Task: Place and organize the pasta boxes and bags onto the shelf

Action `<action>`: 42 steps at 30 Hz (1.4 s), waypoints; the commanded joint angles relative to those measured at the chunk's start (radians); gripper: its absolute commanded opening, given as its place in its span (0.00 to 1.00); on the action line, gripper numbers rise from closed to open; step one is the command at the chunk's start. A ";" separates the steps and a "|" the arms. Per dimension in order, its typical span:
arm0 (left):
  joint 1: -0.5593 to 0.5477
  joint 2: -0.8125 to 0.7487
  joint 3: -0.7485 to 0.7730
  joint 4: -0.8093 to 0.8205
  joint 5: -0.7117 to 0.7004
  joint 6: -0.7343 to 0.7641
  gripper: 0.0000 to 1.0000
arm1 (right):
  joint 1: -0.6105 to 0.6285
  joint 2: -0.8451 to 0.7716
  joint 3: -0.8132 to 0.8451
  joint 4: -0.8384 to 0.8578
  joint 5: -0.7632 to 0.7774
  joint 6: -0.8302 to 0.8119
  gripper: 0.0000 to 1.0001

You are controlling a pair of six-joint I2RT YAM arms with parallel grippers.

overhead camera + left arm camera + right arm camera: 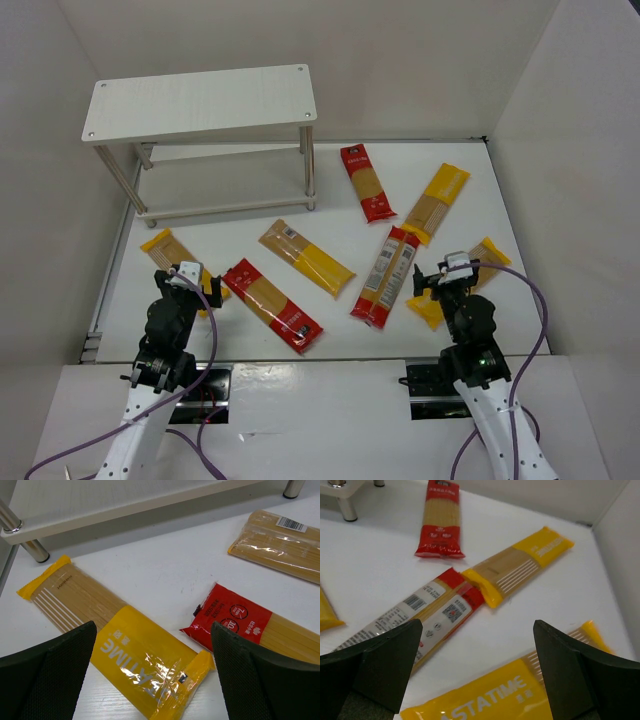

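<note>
both arms sit folded low and close over their bases, wrists tipped forward and down. the left gripper [188,274] hangs with its two dark fingers [55,670] spread wide and nothing between them. the right gripper [448,270] mirrors it, its fingers [575,670] parted just as wide and gripping nothing.
</note>
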 commanded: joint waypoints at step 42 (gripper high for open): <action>-0.005 -0.120 -0.034 0.026 -0.009 -0.023 1.00 | -0.092 1.134 1.111 -0.561 -0.325 -0.051 1.00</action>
